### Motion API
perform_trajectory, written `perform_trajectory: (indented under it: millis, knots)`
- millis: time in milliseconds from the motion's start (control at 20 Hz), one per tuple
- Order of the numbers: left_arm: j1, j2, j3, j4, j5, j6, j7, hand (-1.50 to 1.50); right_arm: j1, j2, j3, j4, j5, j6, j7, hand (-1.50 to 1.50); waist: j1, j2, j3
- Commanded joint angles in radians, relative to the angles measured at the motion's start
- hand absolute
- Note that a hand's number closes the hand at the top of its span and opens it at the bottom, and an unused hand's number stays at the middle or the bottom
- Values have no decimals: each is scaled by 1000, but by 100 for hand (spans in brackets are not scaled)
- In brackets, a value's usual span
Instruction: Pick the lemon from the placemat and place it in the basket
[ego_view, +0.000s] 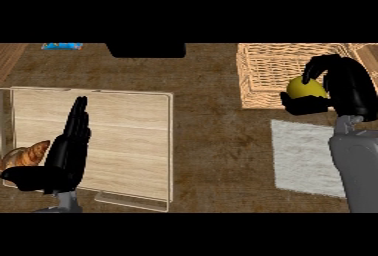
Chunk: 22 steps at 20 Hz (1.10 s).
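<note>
Right hand (351, 86): at the view's upper right; fingers and thumb curled round the lemon (306, 89), fingers arched over its top, thumb under it; forearm runs down to the view's lower right corner.
Lemon: yellow, off the placemat (303, 160); it shows over the basket's (249, 75) near right part, just inside the front rim; whether it touches the weave I cannot tell.
Basket: woven, at the far right of the counter (214, 150); its front edge lies just beyond the placemat's far edge; its right side is partly hidden by the hand.
Placemat: pale grey, bare where it shows; its right edge is covered by the forearm.
Left hand (62, 156): at the view's left, fingers straight and together, pointing away, holding nothing; it shows over the left part of the board (125, 130).
Board: light wood with a clear raised rim; its right edge is well apart from the placemat, with a wide strip of brown counter between the 2.
Croissant (26, 154): at the board's left edge, just beside the left hand.
Far edge: a blue item (61, 46) at the left; a dark shape (145, 50) at the middle.
</note>
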Motion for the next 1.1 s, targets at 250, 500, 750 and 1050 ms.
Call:
perform_trajectory:
  millis: [250,500,750,1050]
  knots:
    - [-11,-3,-8,-34,-16,11,39,0,-39,-12,-48,277,22,-85,-177,150,1,0,1]
    - [3,-45,-40,22,-44,33,-10,0,-56,-13,-96,378,-13,-142,-272,150,2,0,1]
    - [-38,-17,8,79,-17,8,-34,0,-44,-54,-154,439,-68,-129,-341,150,-2,1,0]
    - [-27,-6,12,42,6,-18,-29,0,-120,-56,-185,532,-51,-165,-258,150,2,0,0]
